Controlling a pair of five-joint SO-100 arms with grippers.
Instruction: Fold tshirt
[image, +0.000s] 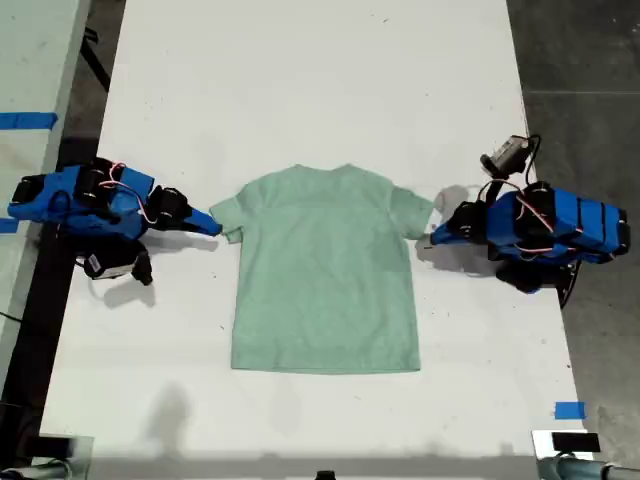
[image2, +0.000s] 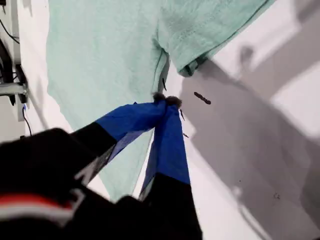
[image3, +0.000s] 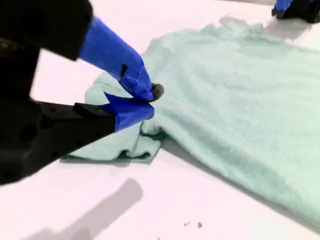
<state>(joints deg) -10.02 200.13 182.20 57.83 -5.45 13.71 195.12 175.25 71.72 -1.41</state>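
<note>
The pale mint-green tshirt (image: 325, 280) lies flat on the white table (image: 320, 80), collar away from the exterior view's bottom edge. My first gripper (image: 433, 237) is the blue one at the exterior view's right. It is shut, and its tips (image2: 165, 100) rest at the shirt's (image2: 100, 60) edge just below the flat sleeve (image2: 210, 30). My second gripper (image: 215, 226) comes in from the exterior view's left. It is also shut, its tips (image3: 145, 102) low over the bunched sleeve (image3: 115, 142). No cloth (image3: 240, 90) is lifted.
A blue tape mark (image: 570, 410) sits near the table's corner at the exterior view's lower right. Another table with blue tape (image: 25, 120) stands along the exterior view's left. Dark floor (image: 590, 100) borders the table at the exterior view's right.
</note>
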